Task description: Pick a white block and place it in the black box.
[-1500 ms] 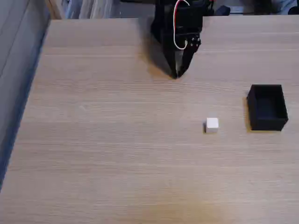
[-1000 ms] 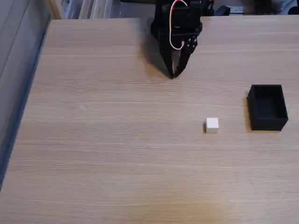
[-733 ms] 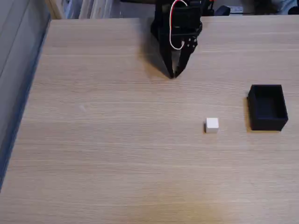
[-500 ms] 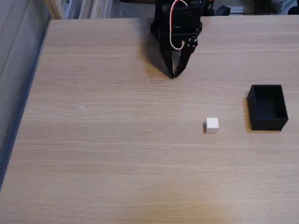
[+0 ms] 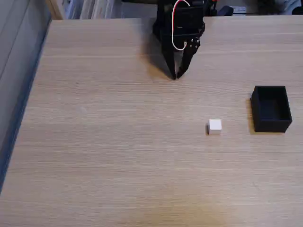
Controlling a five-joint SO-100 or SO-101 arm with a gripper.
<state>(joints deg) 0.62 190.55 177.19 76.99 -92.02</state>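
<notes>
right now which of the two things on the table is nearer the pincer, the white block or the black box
The white block. It lies below and slightly right of the pincer in the fixed view, while the black box sits much farther right, near the table edge.

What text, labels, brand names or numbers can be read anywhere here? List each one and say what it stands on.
None can be read.
White block: plain faces, no marking.
Black box: matte walls, no label.
Gripper: black body with a white cable, no print; its jaws meet at the tips.
Table: bare wood grain.
Items beyond the far table edge: too blurred to tell whether they carry text.
</notes>
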